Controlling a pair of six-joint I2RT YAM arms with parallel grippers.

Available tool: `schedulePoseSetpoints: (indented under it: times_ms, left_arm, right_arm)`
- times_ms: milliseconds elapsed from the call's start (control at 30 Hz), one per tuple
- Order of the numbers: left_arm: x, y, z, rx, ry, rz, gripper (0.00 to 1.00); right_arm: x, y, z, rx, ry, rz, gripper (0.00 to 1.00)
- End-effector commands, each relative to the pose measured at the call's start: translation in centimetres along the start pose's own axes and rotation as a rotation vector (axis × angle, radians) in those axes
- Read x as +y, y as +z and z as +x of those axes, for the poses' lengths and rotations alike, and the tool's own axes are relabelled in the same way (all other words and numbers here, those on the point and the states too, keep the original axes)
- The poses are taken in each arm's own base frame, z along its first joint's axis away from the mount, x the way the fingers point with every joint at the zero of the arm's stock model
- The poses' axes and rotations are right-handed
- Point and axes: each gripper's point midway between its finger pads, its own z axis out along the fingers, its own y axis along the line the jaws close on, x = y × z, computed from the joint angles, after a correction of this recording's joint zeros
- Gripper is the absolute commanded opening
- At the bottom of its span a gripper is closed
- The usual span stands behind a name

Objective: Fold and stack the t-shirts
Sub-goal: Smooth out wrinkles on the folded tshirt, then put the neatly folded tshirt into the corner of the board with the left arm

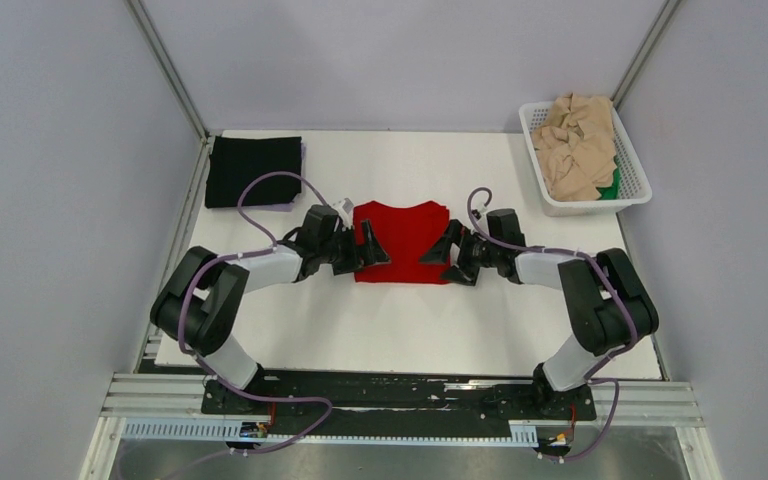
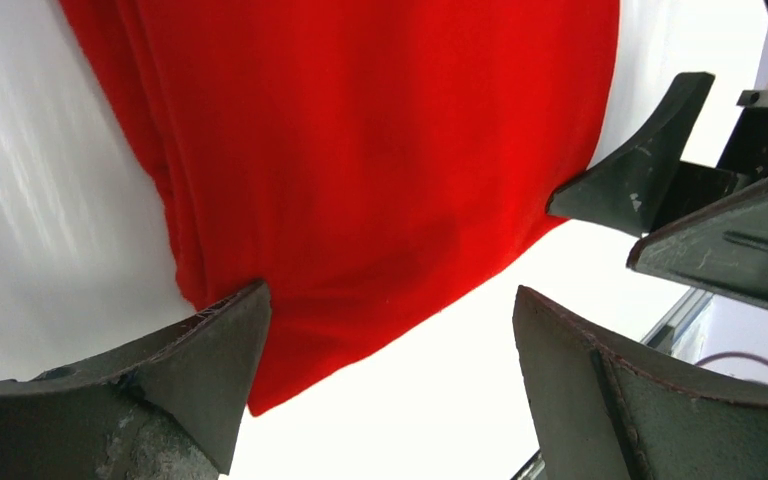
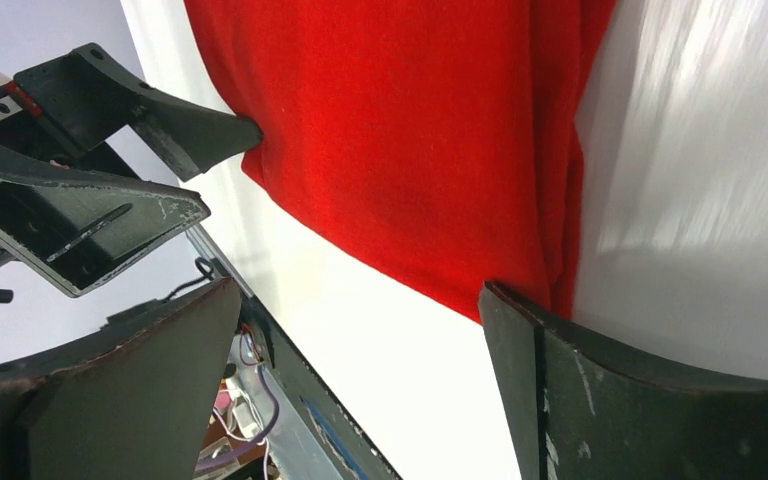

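A bright red t-shirt (image 1: 402,240), partly folded, lies flat in the middle of the white table. My left gripper (image 1: 373,246) is open at its left side, one finger over the near left corner (image 2: 260,380). My right gripper (image 1: 447,252) is open at the shirt's right side, one finger (image 3: 520,330) at the near right corner. Neither holds cloth. In the left wrist view the left gripper (image 2: 390,295) straddles the red t-shirt's (image 2: 380,150) near hem; the right gripper (image 3: 358,290) does likewise on the red t-shirt (image 3: 430,130). A folded black t-shirt (image 1: 253,170) rests at the back left.
A white lattice basket (image 1: 632,150) stands at the back right, holding crumpled beige t-shirts (image 1: 578,145) and a bit of a green one (image 1: 612,185). Grey walls close in the table on three sides. The arms' base rail (image 1: 400,395) runs along the near edge.
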Motion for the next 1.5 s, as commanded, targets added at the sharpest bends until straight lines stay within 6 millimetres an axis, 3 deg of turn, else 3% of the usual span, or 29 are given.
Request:
schedulePoseSetpoints:
  times_ms: [0,67,233,333,433,467,567,600,767,900,1067,1267,1333,1367,1400,1433,1467]
  left_arm:
    - [2.8,-3.3,3.8,0.068,0.001,-0.139,1.0]
    - [1.7,-4.9,3.6,0.034,0.032,-0.124,1.0]
    - [-0.1,-8.8,1.0,-0.093,0.093,-0.138,1.0]
    - [0.8,-9.6,-1.3,-0.191,0.081,-0.235,1.0]
    - [1.6,-8.4,-2.6,-0.189,0.079,-0.301,1.0]
    - [0.9,-8.2,-3.7,-0.2,0.085,-0.301,1.0]
    - [1.8,-5.3,-4.1,-0.123,0.087,-0.353,1.0]
    - [1.0,-4.8,-4.9,-0.124,0.092,-0.339,1.0]
    - [1.6,-0.9,-4.6,-0.03,0.085,-0.334,1.0]
    - [2.6,0.6,-4.4,-0.002,0.072,-0.376,1.0]
    - [2.7,2.8,-2.5,0.075,0.075,-0.376,0.97]
    - [2.7,4.9,-1.0,0.137,0.115,-0.434,0.79]
    - [3.1,5.4,-1.2,0.142,0.145,-0.483,0.65]
    - [3.0,5.3,-2.0,0.124,0.161,-0.517,0.5]
    - [3.5,5.5,-2.2,0.116,0.192,-0.563,0.41]
    - [3.3,5.2,-3.0,0.105,0.209,-0.596,0.22]
    - [4.1,5.1,-3.5,0.082,0.242,-0.662,0.14]
  right_arm:
    - [-2.5,-1.4,4.0,0.05,0.031,0.145,1.0]
    - [-0.6,-2.4,4.0,0.023,-0.019,0.134,1.0]
    - [2.5,-7.1,0.1,-0.267,-0.063,0.17,1.0]
    - [1.8,-9.7,-1.8,-0.438,-0.049,0.248,1.0]
    - [0.7,-11.5,-2.6,-0.545,-0.038,0.303,1.0]
    - [0.2,-12.1,-3.0,-0.581,-0.04,0.328,1.0]
    - [-0.2,-12.8,-2.9,-0.6,-0.063,0.351,1.0]
    - [-0.5,-12.9,-2.8,-0.597,-0.076,0.361,1.0]
    - [-2.4,-13.3,-2.5,-0.587,-0.079,0.453,1.0]
    - [-3.3,-13.2,-2.3,-0.571,-0.083,0.49,1.0]
    - [-4.6,-14.0,-3.0,-0.615,-0.084,0.557,1.0]
    - [-5.7,-14.6,-3.1,-0.625,-0.069,0.591,1.0]
    - [-6.0,-14.7,-3.1,-0.626,-0.068,0.6,1.0]
    - [-6.0,-14.8,-3.1,-0.628,-0.066,0.603,1.0]
    - [-6.2,-14.8,-3.1,-0.627,-0.065,0.607,1.0]
    - [-6.2,-14.9,-3.1,-0.627,-0.065,0.609,1.0]
    - [-6.4,-15.0,-3.1,-0.628,-0.062,0.612,1.0]
